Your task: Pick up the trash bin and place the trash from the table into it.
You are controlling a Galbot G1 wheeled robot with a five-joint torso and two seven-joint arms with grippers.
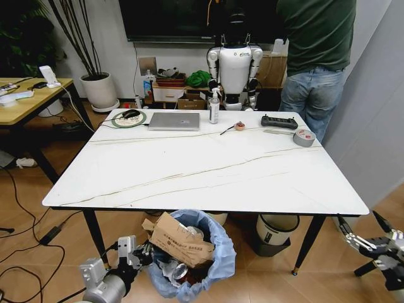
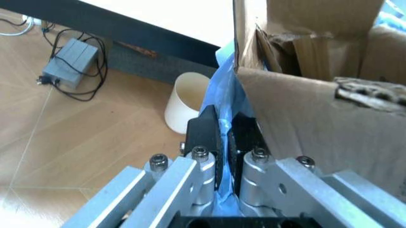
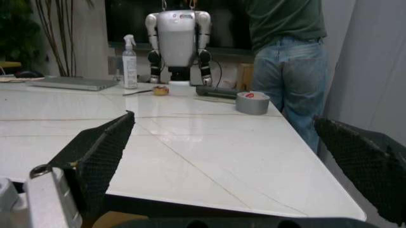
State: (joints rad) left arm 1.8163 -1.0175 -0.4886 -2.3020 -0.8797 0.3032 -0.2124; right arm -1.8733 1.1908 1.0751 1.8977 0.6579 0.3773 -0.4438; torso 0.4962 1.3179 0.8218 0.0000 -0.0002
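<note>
A: Head view, where's the trash bin (image 1: 192, 255)?
B: On the floor under the bench (image 1: 208, 165) front edge, stuffed with cardboard (image 1: 178, 239). Left tool (image 2: 219, 135) clenched on its blue bag rim.
A: Right tool (image 3: 222, 156)?
B: Released, fingers spread, low beside the bench's right corner.

Left hand (image 2: 219, 135) pinches the trash bin's (image 2: 223, 90) blue bag rim beside brown cardboard (image 2: 317, 118).

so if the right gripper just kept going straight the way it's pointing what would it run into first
Probably nothing at once: the open right gripper points just above the table, toward its far end. The tape roll looks like the first thing near that line, though depth is unclear.
</note>
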